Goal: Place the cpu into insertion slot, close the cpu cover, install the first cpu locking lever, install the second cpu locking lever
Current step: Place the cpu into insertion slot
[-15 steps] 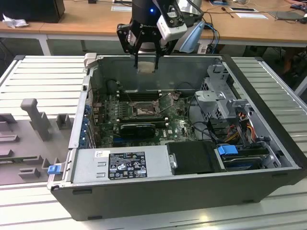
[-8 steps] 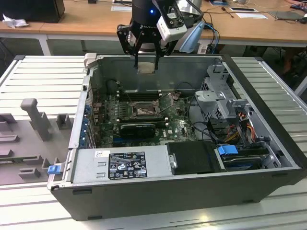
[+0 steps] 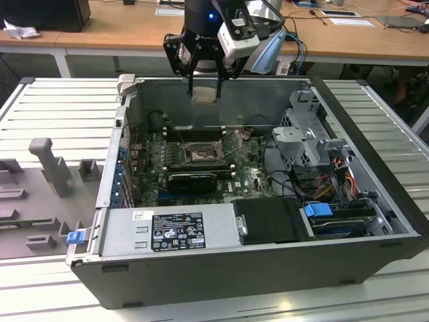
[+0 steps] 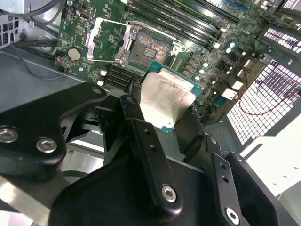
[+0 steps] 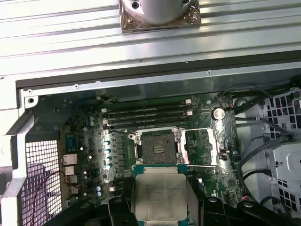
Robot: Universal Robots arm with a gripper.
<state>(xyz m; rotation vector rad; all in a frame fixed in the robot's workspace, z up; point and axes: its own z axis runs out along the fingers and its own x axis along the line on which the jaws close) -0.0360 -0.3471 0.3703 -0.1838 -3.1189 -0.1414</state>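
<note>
ribbed metal table [image 3: 64,100], wooden desks [image 3: 114,30] behind, gripper [image 3: 204,98] holding cpu [image 5: 161,195]

There is one tool [image 3: 204,92] with two fingers [image 4: 141,136], and one cpu [image 5: 162,195] sits between them. Below the tool is one computer case [image 3: 268,268]. Inside it, under the tool, are one open socket [image 5: 159,149] and one cpu cover [image 4: 123,43], flipped up beside it. Past the socket lie four long black slots [image 5: 148,115]. Near the cover is one round silver battery [image 5: 218,113].
</note>
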